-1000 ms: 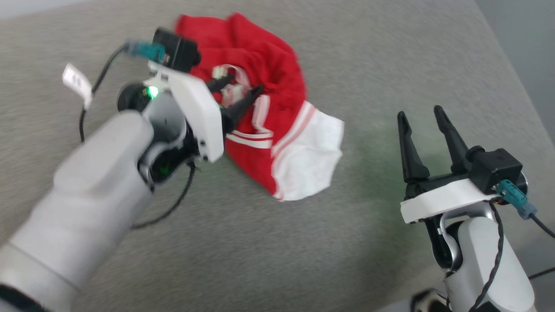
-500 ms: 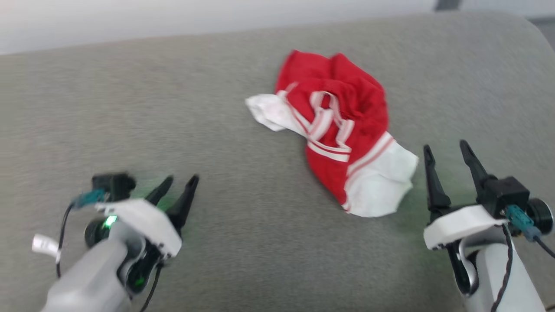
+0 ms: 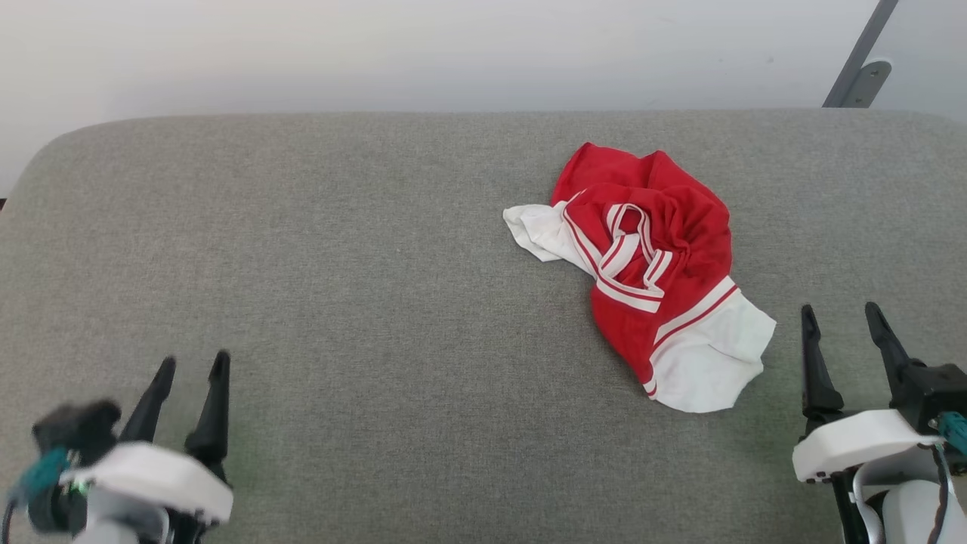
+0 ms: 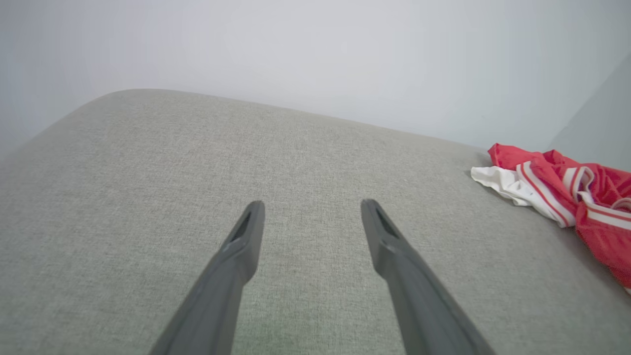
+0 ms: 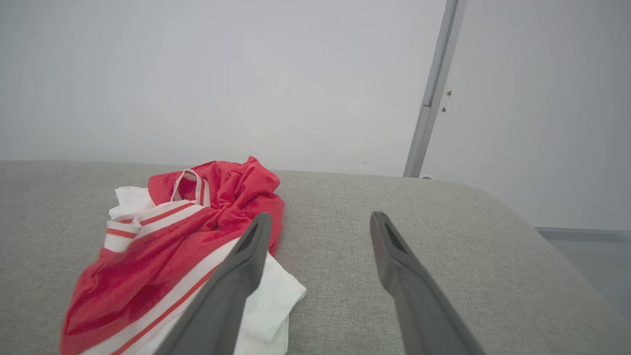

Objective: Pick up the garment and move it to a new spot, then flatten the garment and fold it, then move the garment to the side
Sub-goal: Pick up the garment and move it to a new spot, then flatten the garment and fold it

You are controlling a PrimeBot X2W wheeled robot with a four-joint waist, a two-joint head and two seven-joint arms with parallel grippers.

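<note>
Crumpled red jersey garment (image 3: 665, 249) with white sleeves and striped trim lies bunched right of centre in the head view, on the grey woven fabric cushion (image 3: 340, 249). I note my left gripper (image 3: 195, 360) at lower left, released, well apart from it. My right gripper (image 3: 840, 310), lower right, is likewise released, near its lower edge.

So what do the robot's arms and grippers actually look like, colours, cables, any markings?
They match. The left gripper and right gripper each have two long, tapering matte-black fingers on a white bracket, with a black camera block and a teal plug beside it. The right arm shows a black cable and a pale grey forearm. I can't see any markings.
</note>
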